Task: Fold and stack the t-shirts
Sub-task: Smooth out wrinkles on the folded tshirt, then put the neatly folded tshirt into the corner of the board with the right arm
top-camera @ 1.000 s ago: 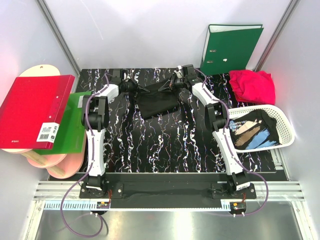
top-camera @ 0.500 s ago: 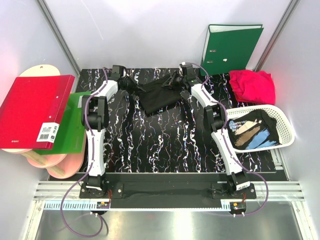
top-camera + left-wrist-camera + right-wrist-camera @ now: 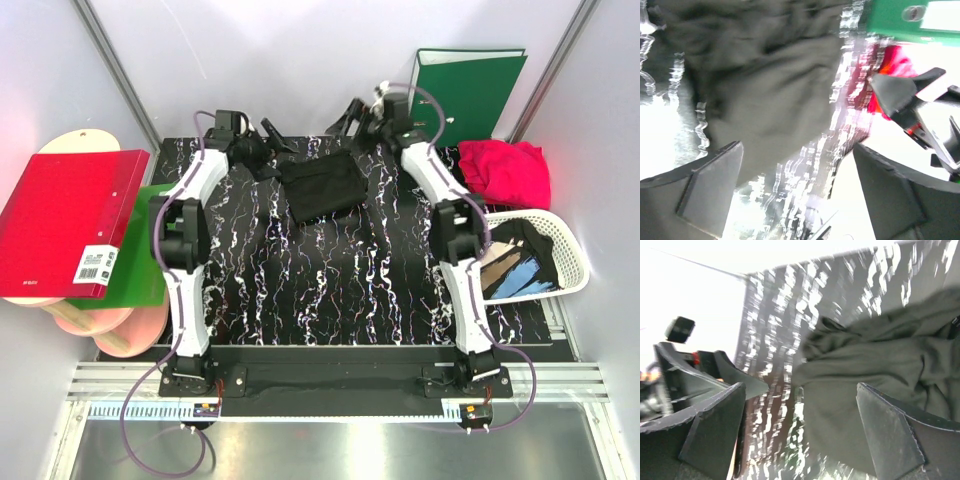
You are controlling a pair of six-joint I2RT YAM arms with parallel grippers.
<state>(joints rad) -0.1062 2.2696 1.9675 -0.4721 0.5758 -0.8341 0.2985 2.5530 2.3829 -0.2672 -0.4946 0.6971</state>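
Observation:
A folded black t-shirt [image 3: 323, 186] lies flat at the back middle of the marbled table [image 3: 330, 290]. My left gripper [image 3: 275, 140] hovers just off the shirt's back-left corner, open and holding nothing. Off the back-right corner my right gripper [image 3: 348, 118] is open too, also with nothing in it. The left wrist view shows the black shirt [image 3: 765, 85] beyond the spread fingers [image 3: 710, 192]; in the right wrist view the shirt [image 3: 875, 370] sits under the spread fingers [image 3: 900, 435]. A crimson-pink t-shirt [image 3: 505, 170] is bunched at the back right. Another black printed t-shirt [image 3: 505, 265] rests in the basket.
A white lattice basket [image 3: 565, 235] stands at the right edge. A green binder [image 3: 462, 95] stands upright against the back wall. At the left, a red binder [image 3: 65, 220] lies on a second green binder [image 3: 145, 255] and wooden boards [image 3: 100, 325].
Both grippers have opened and let go of the black t-shirt. They have pulled up and back toward the wall, and the shirt has settled flat on the table.

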